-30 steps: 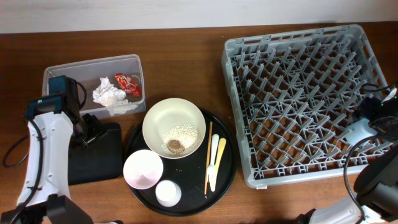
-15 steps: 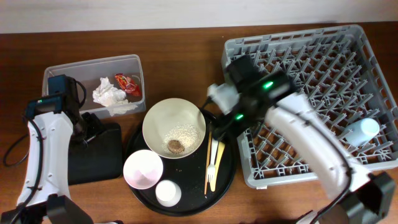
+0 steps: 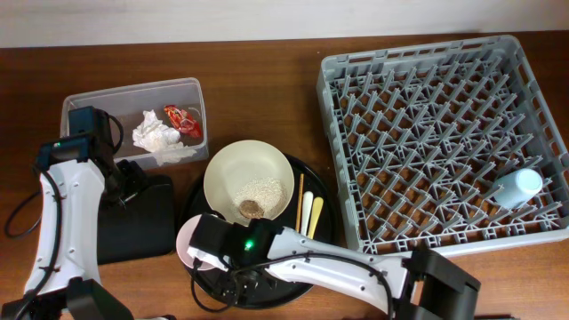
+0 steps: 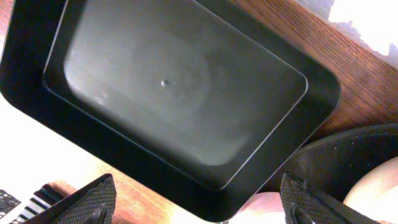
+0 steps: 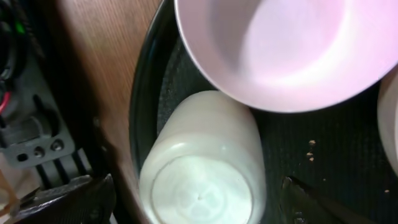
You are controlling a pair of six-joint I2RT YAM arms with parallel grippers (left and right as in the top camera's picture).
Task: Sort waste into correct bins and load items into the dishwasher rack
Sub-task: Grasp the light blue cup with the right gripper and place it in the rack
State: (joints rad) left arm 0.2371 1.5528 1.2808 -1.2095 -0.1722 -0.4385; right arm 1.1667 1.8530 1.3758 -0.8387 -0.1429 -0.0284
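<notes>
My right gripper point(image 5: 196, 208) is open, one finger on each side of the white cup point(image 5: 199, 165), which stands on the round black tray beside the small pink bowl point(image 5: 292, 50). In the overhead view the right arm point(image 3: 233, 253) covers the cup and part of the pink bowl point(image 3: 189, 240). My left gripper point(image 4: 199, 208) is open and empty above the flat black tray point(image 4: 174, 87). The cream bowl point(image 3: 249, 178) holds rice point(image 3: 264, 190) and a brown bit point(image 3: 251, 209). Chopstick point(image 3: 299, 213) and cutlery point(image 3: 311, 218) lie beside it. The light blue cup point(image 3: 517, 187) lies in the rack point(image 3: 329, 71).
The clear tub point(image 3: 80, 102) at the back left holds tissues point(image 3: 156, 135) and the red wrapper point(image 3: 182, 118). The round black tray point(image 3: 324, 240) sits between the flat black tray point(image 3: 142, 231) and the rack. The left arm point(image 3: 67, 187) stands at the table's left side.
The right arm left the rack's right side, swung across the table and came down over the white cup at the round tray's front. The light blue cup stays in the rack. The left arm is still.
</notes>
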